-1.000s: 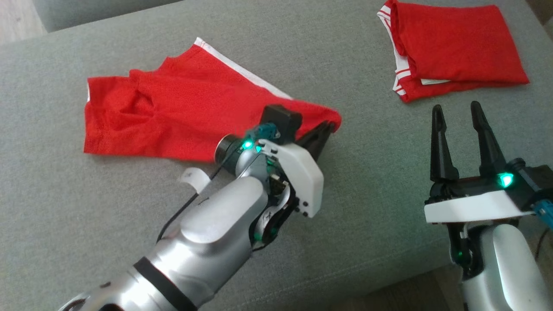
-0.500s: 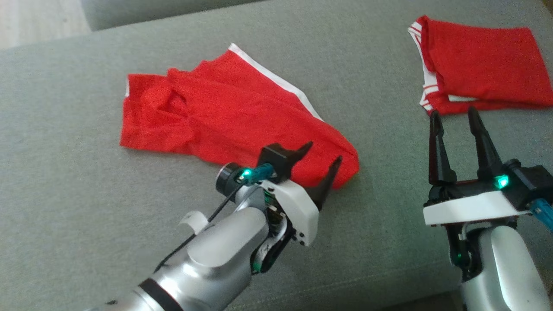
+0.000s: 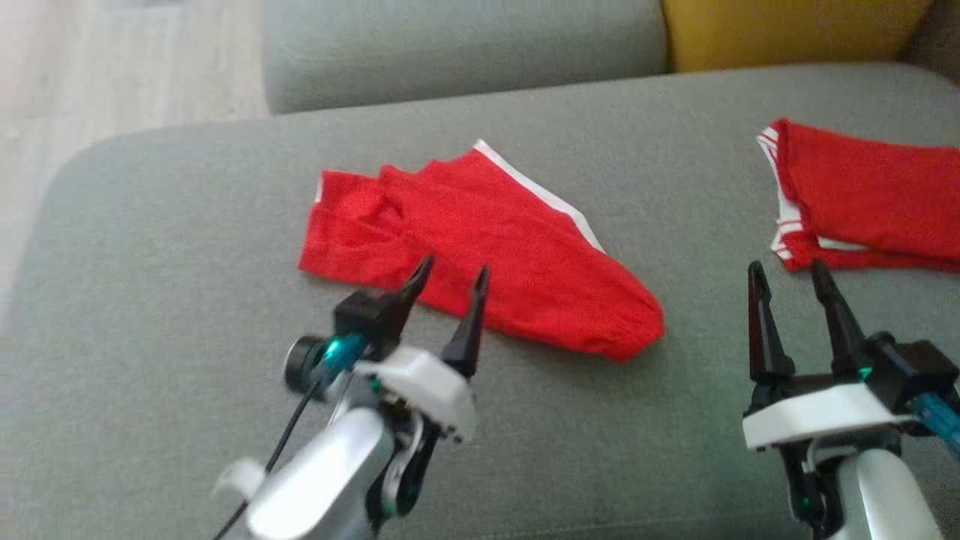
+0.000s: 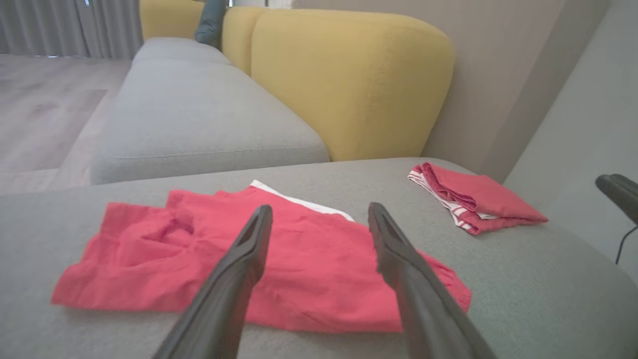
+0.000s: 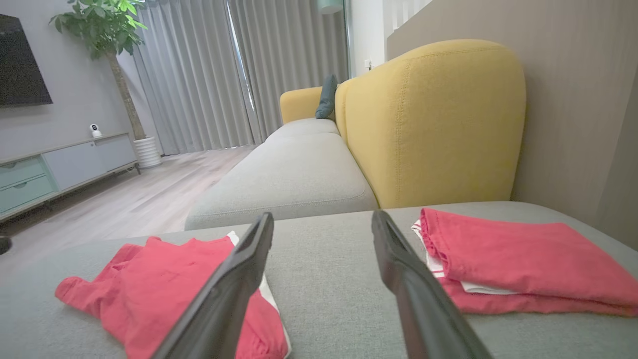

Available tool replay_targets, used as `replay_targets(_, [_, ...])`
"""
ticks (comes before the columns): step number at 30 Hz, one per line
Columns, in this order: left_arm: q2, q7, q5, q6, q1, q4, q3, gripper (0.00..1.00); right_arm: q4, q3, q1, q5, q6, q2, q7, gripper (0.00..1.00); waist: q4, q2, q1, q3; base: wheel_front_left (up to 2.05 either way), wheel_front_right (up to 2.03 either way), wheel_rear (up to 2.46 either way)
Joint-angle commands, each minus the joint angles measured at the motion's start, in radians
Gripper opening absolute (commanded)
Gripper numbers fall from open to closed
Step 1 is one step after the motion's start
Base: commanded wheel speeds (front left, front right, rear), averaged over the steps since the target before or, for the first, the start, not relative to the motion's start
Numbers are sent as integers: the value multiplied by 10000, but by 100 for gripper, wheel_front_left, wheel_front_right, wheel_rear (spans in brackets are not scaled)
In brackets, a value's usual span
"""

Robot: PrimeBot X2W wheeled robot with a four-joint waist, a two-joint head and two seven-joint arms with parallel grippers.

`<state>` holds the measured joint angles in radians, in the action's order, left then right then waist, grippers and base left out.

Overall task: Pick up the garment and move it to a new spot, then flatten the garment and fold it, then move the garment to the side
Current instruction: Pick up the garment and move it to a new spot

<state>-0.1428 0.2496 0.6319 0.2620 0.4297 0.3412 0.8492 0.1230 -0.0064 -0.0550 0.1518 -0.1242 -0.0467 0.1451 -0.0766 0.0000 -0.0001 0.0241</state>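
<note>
Red garment (image 3: 480, 255) on grey sofa (image 3: 187, 315); right wrist view adds plant (image 5: 107, 25)

Two red cloth garments with white trim lie on the near grey sofa seat (image 3: 187, 225), one of two grey seats: one rumpled garment (image 3: 480, 247) toward its left edge, one folded garment (image 3: 870, 195) at its right edge. Two grippers, left gripper (image 3: 455, 265) and right gripper (image 3: 785, 265), have two long dark fingers each. One teal pillow (image 5: 326, 94), one potted plant (image 5: 109, 30).
</note>
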Motion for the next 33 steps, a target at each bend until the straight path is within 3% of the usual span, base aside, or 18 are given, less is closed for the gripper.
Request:
replay_targets(1, [-269,119,-325,111,-216,-654,-817,100,-284,236,-149,49,-65,-35,118,100,422,0,1,-308,0,0,0])
replay_targets(13, [-584,121,-1538,228,-2720,-2331,-2913,100,-7,184,731,146,-65,-35,363,100,1206,0,1,-546,0,0,0])
replay_targets(22, [-629,121,-1993,110,-4114,-3140,-4287,100,290,287,1255,332,-65,-35,617,100,1229,0,1,-605,0,0,0])
replay_targets(33, [-238,122,-2390,-287,-4646,-3079,-4942,100,564,397,1108,338,-65,-35,714,100,1138,0,1,-679,0,0,0])
